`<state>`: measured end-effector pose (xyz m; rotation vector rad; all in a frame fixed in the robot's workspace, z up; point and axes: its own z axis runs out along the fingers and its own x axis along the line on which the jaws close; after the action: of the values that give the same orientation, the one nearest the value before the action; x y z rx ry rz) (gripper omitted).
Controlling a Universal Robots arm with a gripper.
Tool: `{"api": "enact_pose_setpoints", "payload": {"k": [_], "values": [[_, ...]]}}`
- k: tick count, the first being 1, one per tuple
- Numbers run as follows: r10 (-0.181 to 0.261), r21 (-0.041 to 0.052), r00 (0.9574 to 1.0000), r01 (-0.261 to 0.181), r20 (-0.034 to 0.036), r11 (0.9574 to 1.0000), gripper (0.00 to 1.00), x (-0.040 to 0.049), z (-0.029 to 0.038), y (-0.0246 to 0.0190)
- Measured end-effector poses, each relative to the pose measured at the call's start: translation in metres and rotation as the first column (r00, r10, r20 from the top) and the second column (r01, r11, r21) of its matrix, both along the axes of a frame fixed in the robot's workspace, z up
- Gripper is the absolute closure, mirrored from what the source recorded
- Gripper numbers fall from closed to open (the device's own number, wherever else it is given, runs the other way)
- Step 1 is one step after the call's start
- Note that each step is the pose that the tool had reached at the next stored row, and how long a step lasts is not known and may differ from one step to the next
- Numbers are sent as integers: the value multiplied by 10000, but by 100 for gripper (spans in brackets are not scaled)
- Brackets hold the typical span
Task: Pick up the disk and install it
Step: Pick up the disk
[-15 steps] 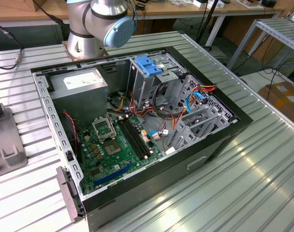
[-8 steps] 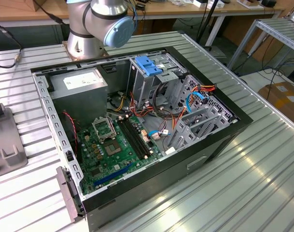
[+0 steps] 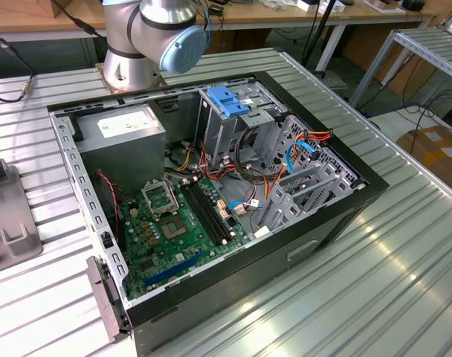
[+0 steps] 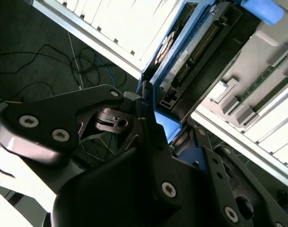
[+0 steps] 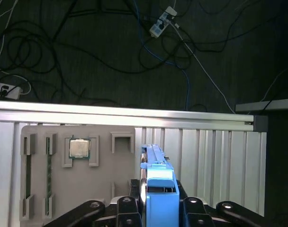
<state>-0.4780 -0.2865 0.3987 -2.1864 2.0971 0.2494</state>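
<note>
I am clamping my end effector (image 5: 157, 201) on the disk (image 5: 156, 165), holding its blue carrier on edge between my fingers (image 5: 134, 191). It is standing over the edge of a grey parts tray (image 5: 101, 189) carrying a processor chip (image 5: 79, 148) on the ribbed desk (image 5: 220, 161); it is lifted clear. I am judging the pick-up made and the install not yet done. In the exterior view the open computer case (image 3: 323, 223) is lying with its drive cage (image 3: 244, 134) at about one o'clock from the motherboard (image 3: 174, 223).
</note>
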Motion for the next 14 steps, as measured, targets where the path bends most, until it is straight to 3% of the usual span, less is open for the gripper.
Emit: {"api": "enact_pose_setpoints", "payload": {"k": [14], "values": [[0,404,10000,0,0,9992,63,0,150,0]]}}
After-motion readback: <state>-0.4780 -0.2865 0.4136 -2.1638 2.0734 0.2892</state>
